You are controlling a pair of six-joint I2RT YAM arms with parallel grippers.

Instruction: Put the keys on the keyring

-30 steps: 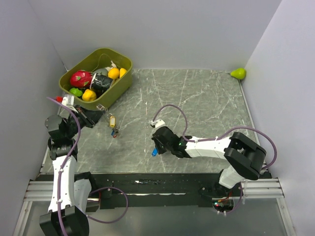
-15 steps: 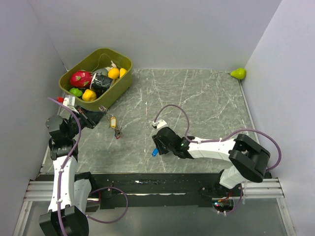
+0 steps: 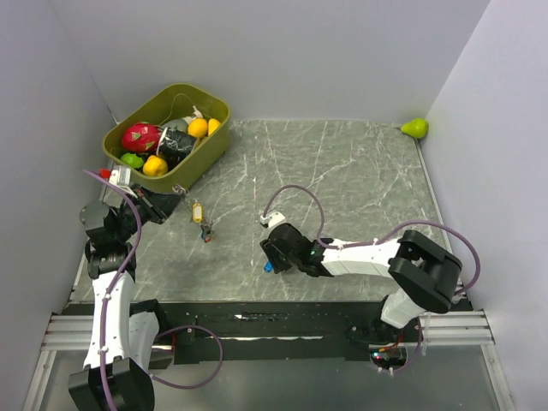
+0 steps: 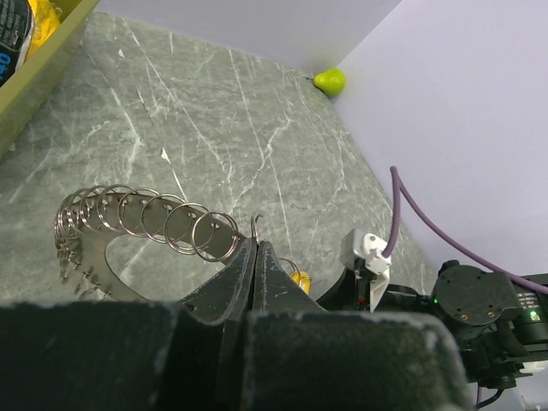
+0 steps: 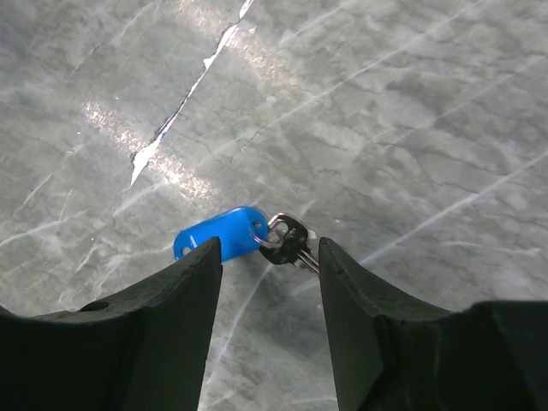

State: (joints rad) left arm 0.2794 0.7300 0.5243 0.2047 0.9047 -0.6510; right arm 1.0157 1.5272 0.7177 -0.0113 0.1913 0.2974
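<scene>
Step in hand: pickup of blue key (image 5: pixel 224 241), lying on table (image 5: pixel 411 103) at centre of right-wrist view. Right gripper (image 5: pixel 267 257) open and empty, straddling it. Left gripper (image 4: pixel 255 247) pinched shut on keyring (image 4: pixel 141 216), lower left of its view. Next, probably: descend, close, carry to the ring's open end.

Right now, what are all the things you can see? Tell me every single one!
table: one, grey marble, under everything
bin: one, olive green, far left corner
toy fruit: several, red, yellow, orange and green, inside the bin
pear: one, green, far right corner
blue-tag key: one, blue tag with a silver key, flat on the table, middle front
yellow-tag key: one, yellow, just past the left pincer's tip
keyring: one, silver, a row of loops, held at the left
left pincer: one, black, shut on the keyring
right pincer: one, black, open, a finger on each side of the blue-tag key
arms: two, white and black, near edge
</scene>
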